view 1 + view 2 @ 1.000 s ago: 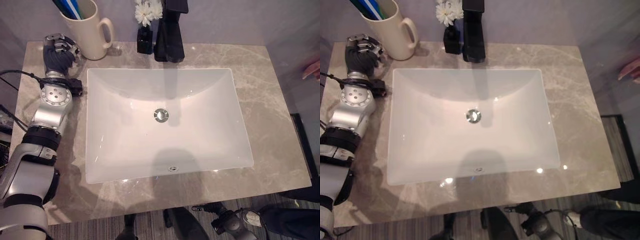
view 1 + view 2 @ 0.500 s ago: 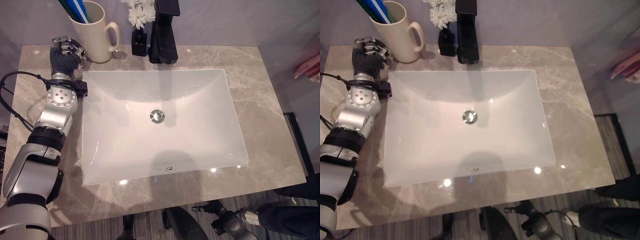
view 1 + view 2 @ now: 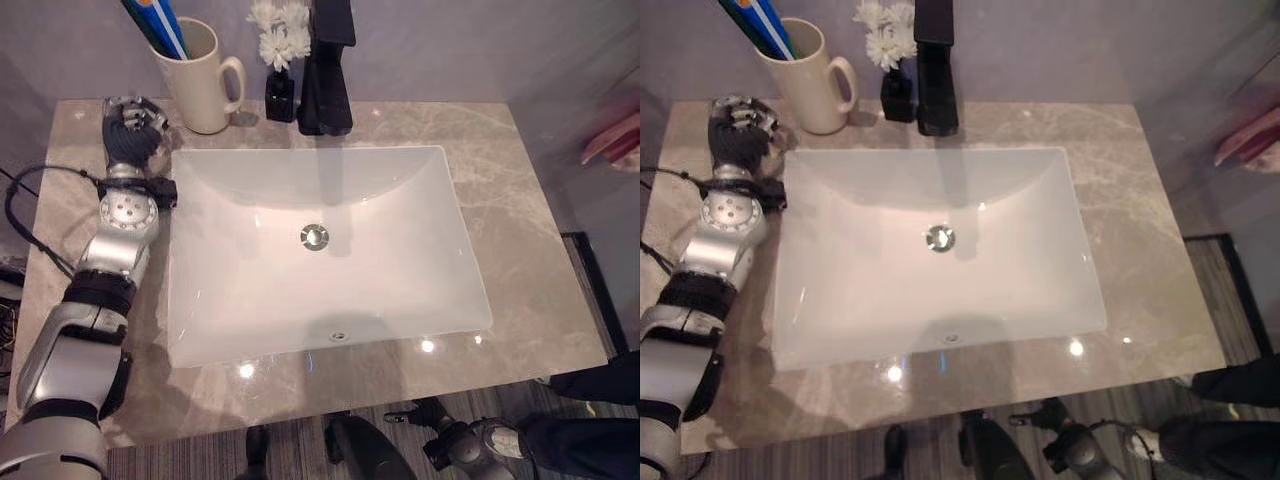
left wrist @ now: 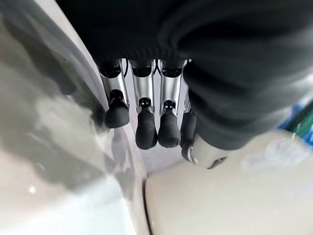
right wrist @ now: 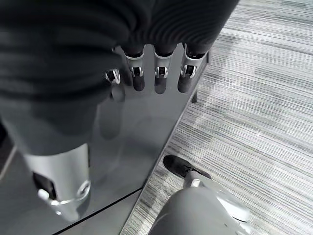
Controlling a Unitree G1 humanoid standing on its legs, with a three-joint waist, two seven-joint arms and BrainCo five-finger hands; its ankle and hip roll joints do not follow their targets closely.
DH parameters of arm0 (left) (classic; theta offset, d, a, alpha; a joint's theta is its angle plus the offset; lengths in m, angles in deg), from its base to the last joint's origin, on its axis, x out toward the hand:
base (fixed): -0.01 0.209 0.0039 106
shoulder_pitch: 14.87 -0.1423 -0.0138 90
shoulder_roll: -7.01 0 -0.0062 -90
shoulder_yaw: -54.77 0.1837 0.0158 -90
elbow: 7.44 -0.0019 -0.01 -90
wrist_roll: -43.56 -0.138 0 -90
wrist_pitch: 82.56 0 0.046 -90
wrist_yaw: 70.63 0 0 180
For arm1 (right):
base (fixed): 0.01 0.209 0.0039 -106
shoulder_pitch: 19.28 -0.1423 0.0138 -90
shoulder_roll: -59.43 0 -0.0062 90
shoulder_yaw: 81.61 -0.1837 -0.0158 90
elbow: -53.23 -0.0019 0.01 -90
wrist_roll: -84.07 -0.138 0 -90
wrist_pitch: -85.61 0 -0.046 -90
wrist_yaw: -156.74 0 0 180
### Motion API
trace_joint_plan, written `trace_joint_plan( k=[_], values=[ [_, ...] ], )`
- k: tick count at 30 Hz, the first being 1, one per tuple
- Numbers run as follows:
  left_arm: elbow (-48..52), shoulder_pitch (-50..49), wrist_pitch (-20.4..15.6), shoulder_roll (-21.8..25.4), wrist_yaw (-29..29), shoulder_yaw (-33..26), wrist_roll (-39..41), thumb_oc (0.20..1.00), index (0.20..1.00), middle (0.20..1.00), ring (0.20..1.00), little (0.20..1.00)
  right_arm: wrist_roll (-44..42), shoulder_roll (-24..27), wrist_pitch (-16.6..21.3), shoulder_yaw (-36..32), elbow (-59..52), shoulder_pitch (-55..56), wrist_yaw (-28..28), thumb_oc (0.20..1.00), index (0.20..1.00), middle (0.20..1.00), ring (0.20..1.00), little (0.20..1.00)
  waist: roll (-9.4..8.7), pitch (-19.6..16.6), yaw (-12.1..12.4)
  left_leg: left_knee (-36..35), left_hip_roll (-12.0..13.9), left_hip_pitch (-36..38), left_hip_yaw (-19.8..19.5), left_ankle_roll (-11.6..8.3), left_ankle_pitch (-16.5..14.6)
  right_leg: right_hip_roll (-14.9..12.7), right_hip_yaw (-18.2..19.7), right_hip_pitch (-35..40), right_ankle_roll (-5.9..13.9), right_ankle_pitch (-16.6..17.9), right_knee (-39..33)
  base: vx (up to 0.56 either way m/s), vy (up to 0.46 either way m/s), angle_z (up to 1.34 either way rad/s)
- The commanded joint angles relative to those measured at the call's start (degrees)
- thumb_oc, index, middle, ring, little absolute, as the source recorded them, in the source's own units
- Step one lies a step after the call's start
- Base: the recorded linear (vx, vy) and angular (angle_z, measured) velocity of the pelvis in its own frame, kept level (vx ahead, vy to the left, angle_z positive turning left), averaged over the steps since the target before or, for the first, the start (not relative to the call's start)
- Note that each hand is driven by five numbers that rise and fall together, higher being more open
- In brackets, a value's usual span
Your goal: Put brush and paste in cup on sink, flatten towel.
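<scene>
A cream cup (image 3: 197, 75) holding a blue brush (image 3: 158, 25) stands at the counter's (image 3: 520, 200) back left corner. The left hand (image 3: 130, 128), fingers curled, rests beside it, near the white sink (image 3: 320, 250).

A grey marble counter (image 3: 540, 200) carries a white rectangular basin (image 3: 250, 280) with a round metal drain (image 3: 315, 236) at its middle. At the back edge stands a black faucet (image 3: 327, 70), and just beside it a small black vase (image 3: 280, 97) with white flowers (image 3: 280, 30). A striped grey carpet (image 5: 264, 98) covers the floor. A pink cloth (image 3: 610, 145) shows well off to the counter's right.
</scene>
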Motion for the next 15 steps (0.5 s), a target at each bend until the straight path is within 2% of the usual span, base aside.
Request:
trace_joint_plan(
  k=[1, 6, 8, 10, 11, 13, 15],
  values=[
    [5.78, -3.87, -1.97, 0.67, -3.46, -4.83, -4.94, 0.200, 0.200, 0.200, 0.200, 0.200, -0.54, 1.32, 1.28, -3.10, 0.29, -0.19, 0.91, 1.000, 1.000, 1.000, 1.000, 1.000, 1.23, 0.08, 2.10, 2.62, -0.01, 5.77, -0.12, 1.78, -2.45, -2.59, -1.19, 0.54, 6.61, -4.12, 3.20, 0.02, 0.013, 0.04],
    [14.16, -14.71, -3.77, -0.71, -3.12, -11.30, -5.18, 0.200, 0.200, 0.200, 0.200, 0.200, 0.43, 1.51, 0.86, -4.27, 0.51, -0.24, 0.26, 1.000, 1.000, 1.000, 1.000, 1.000, 0.71, -0.87, 3.33, 5.55, -0.49, 7.29, -0.29, 2.18, -4.40, -2.95, -1.27, 3.42, 6.59, -4.75, 3.64, 0.02, 0.028, 0.02],
    [21.33, -24.63, -5.04, -2.94, -2.45, -16.81, -5.92, 0.200, 0.200, 0.200, 0.200, 0.200, 1.23, 1.09, 0.50, -5.55, 1.73, -0.04, -0.22, 1.000, 1.000, 1.000, 1.000, 1.000, 0.68, -1.73, 4.28, 7.17, -0.87, 8.71, -0.45, 2.59, -5.76, -3.14, -1.02, 5.54, 6.57, -5.15, 3.69, 0.03, 0.073, 0.01],
    [24.67, -28.30, -5.15, -3.55, -1.96, -18.81, -6.95, 0.200, 0.200, 0.200, 0.200, 0.200, 1.23, 1.07, 0.44, -6.06, 1.62, 0.13, -0.40, 1.000, 1.000, 1.000, 1.000, 1.000, 0.75, -2.09, 4.52, 7.61, -0.98, 9.26, -0.40, 2.75, -6.24, -3.09, -0.88, 6.11, 6.59, -5.24, 3.70, 0.00, 0.079, 0.01],
    [29.13, -34.68, -6.61, -5.52, -1.10, -22.21, -7.29, 0.200, 0.200, 0.200, 0.200, 0.200, 1.88, 0.89, 0.35, -7.19, 1.97, 0.31, -0.66, 1.000, 1.000, 1.000, 1.000, 1.000, 0.83, -2.57, 5.38, 8.30, -1.42, 9.83, -0.56, 3.04, -6.94, -3.37, -0.74, 7.01, 6.70, -5.32, 3.83, -0.02, 0.070, 0.01],
    [31.33, -38.19, -7.12, -6.31, -0.18, -24.16, -7.39, 0.200, 0.200, 0.200, 0.200, 0.200, 2.07, 0.88, 0.35, -7.61, 1.91, 0.52, -0.94, 1.000, 1.000, 1.000, 1.000, 1.000, 0.96, -2.90, 5.72, 8.50, -1.65, 10.18, -0.58, 3.21, -7.28, -3.56, -0.79, 7.43, 6.78, -5.28, 3.92, -0.03, 0.092, -0.01],
    [35.82, -46.75, -8.37, -9.06, 1.81, -28.68, -6.50, 0.200, 0.200, 0.200, 0.200, 0.200, 2.31, 0.69, 0.26, -9.02, 1.85, 0.86, -1.20, 1.000, 1.000, 1.000, 1.000, 1.000, 1.17, -3.79, 6.53, 9.39, -2.47, 11.03, -0.75, 3.71, -8.15, -4.20, -0.77, 8.49, 7.07, -5.08, 4.18, -0.06, 0.105, 0.05]
  ],
)
